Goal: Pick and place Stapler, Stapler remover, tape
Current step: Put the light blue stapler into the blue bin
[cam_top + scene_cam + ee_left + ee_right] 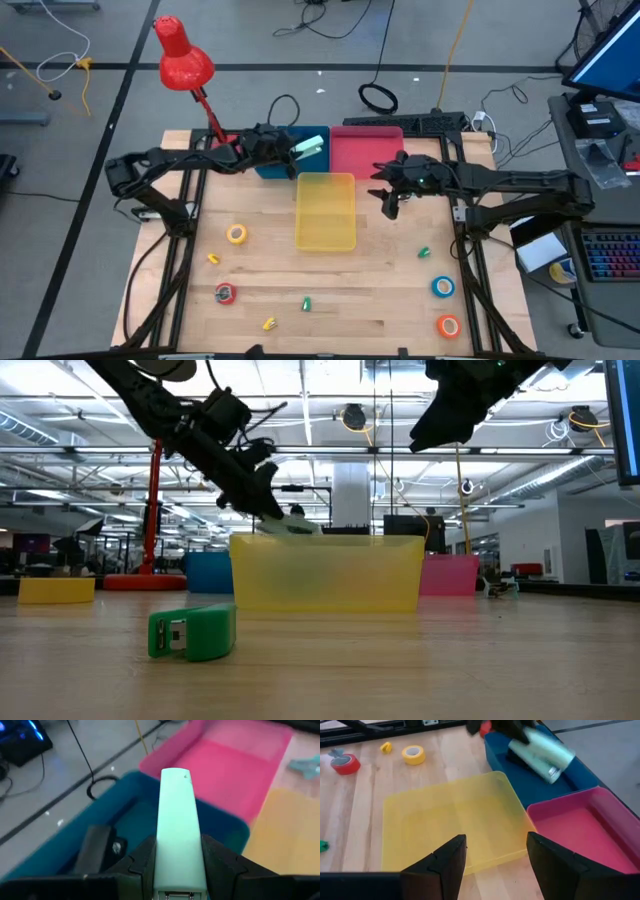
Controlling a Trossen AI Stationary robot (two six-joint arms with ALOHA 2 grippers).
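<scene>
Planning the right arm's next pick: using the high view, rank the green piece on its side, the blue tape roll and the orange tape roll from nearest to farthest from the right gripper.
From the right gripper, which hangs beside the yellow bin:
1. Green piece, nearest, mid-table on the right.
2. Blue tape roll, closer to the front edge.
3. Orange tape roll, farthest, front right corner.
</scene>
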